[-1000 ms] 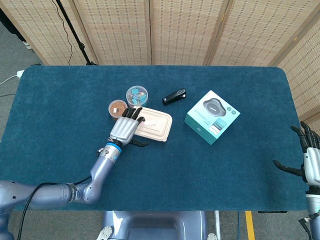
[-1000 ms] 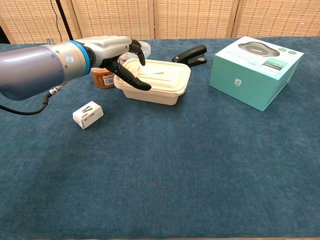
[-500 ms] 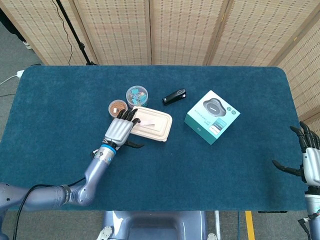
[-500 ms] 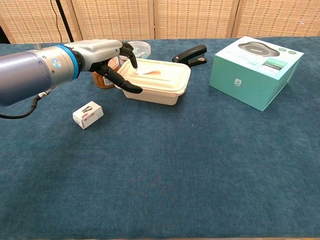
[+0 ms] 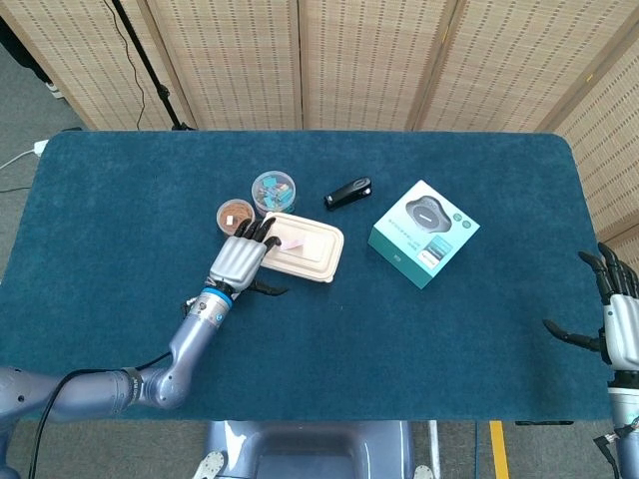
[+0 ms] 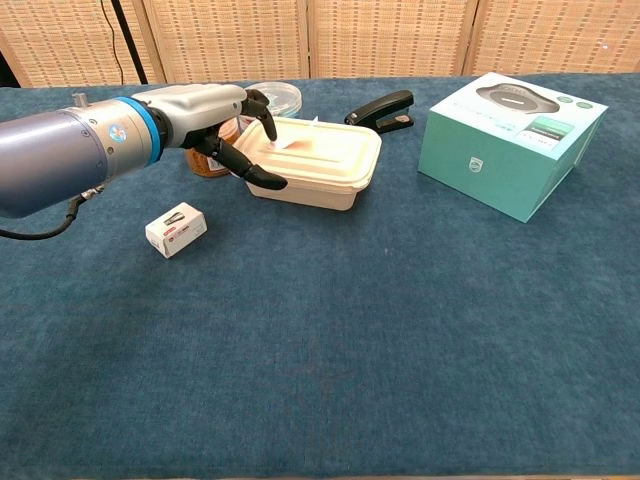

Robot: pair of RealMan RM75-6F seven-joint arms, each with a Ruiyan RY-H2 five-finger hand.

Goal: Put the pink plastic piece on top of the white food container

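The small pink plastic piece (image 6: pixel 297 144) lies on the lid of the white rectangular food container (image 6: pixel 325 170), at one of the left hand's (image 6: pixel 222 125) fingertips (image 6: pixel 268 128), touching it. That hand hovers at the container's left end, fingers spread, holding nothing. Beyond it crowd a brown-filled jar (image 5: pixel 234 215), a clear tub (image 5: pixel 273 188) and a black stapler (image 5: pixel 348 193); a teal box (image 6: pixel 511 142) sits right. The right hand (image 5: pixel 621 324) stands spread off the blue worktop's (image 6: pixel 330 340) right edge.
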